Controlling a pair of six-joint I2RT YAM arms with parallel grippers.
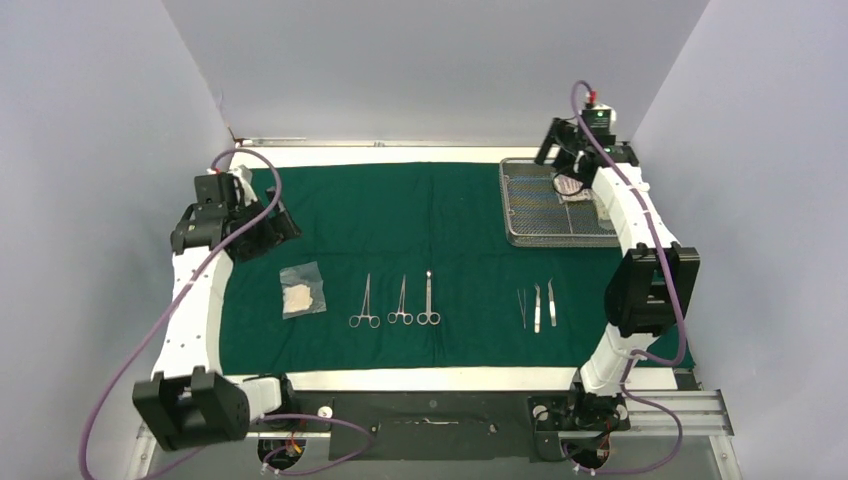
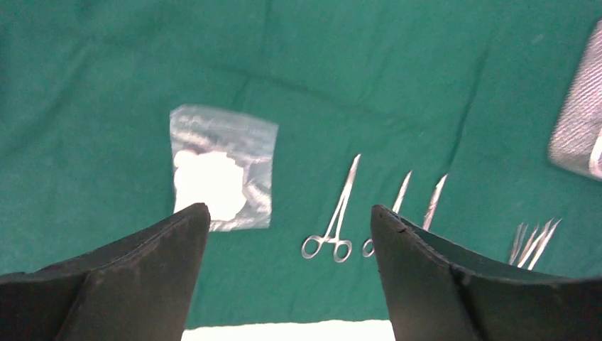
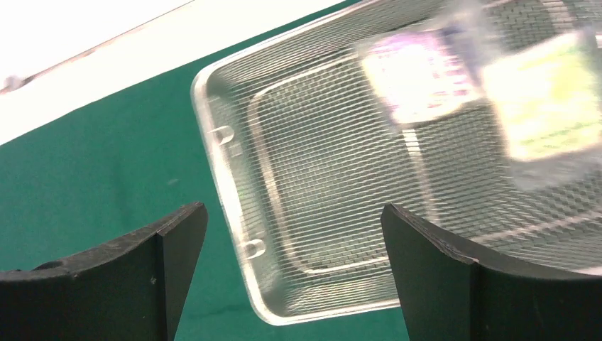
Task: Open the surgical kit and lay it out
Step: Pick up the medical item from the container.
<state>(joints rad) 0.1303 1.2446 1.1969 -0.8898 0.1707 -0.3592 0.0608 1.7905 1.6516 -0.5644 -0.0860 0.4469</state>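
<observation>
Cloth: the green cloth (image 1: 460, 215) lies flat across the table, so the opening part looks done.
Tray: the wire tray (image 1: 530, 215) sits on the far right corner of the cloth.
In the tray: a purple-tinted packet (image 3: 419, 71) and a yellow-green packet (image 3: 546, 96) lie side by side. Both are blurred, so I cannot tell whether they overlap.
Right gripper: the right gripper (image 3: 291, 213) hovers over the tray with its fingers spread wide, holding nothing.
Left gripper: the left gripper (image 2: 287, 209) hangs above the left part of the cloth, fingers apart and empty.
Laid out: the gauze packet (image 2: 221, 167) is at near left. Three forceps (image 1: 401, 302) sit in a row at the middle, and three tweezers (image 1: 537, 307) to their right, on the near side of the tray.
Step in hand: by my read, the right gripper is fetching a packet out of the tray.
Doing it well: come down on a free edge of one packet only. Pinch film, not mesh, and close fully because thin plastic slips. Lift above the rim before travelling, then set it on bare cloth, clear of the tweezers.
Watch for: a fingertip snagging the mesh and dragging the tray, or both packets rising together.
</observation>
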